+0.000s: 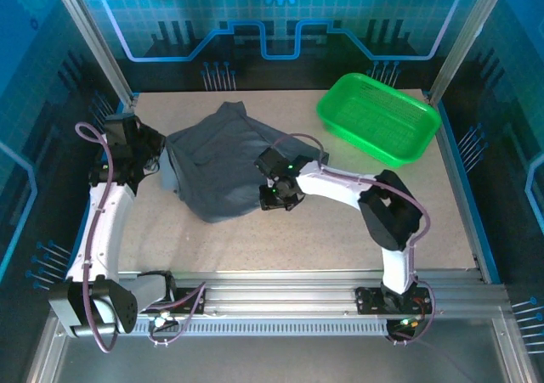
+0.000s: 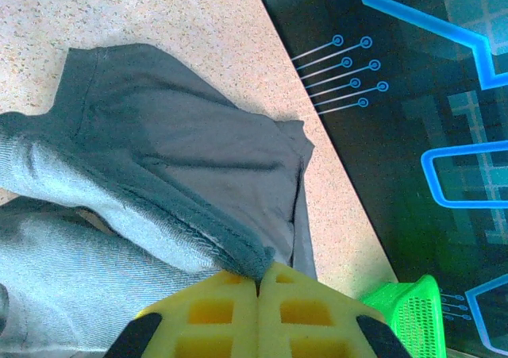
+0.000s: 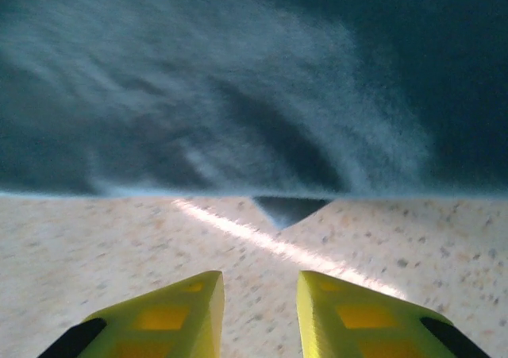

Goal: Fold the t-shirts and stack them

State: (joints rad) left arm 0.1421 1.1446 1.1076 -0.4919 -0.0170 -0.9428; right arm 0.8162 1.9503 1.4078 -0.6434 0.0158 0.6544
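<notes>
Slate-grey t-shirt (image 1: 223, 169) lies rumpled on the worktop (image 1: 340, 230). Left gripper (image 2: 258, 281) seems pinched shut on its hem. Right gripper (image 3: 260, 302), jaws narrow and empty, faces the near edge. Likely an early fold; next, grip that edge.

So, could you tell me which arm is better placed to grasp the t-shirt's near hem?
Probably right: the right gripper hovers at the t-shirt hem, jaws apart; the left gripper is shut on its left edge.

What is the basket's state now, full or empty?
Empty. Inside the basket only its green mesh floor shows; the t-shirt lies outside it, on the table.
</notes>
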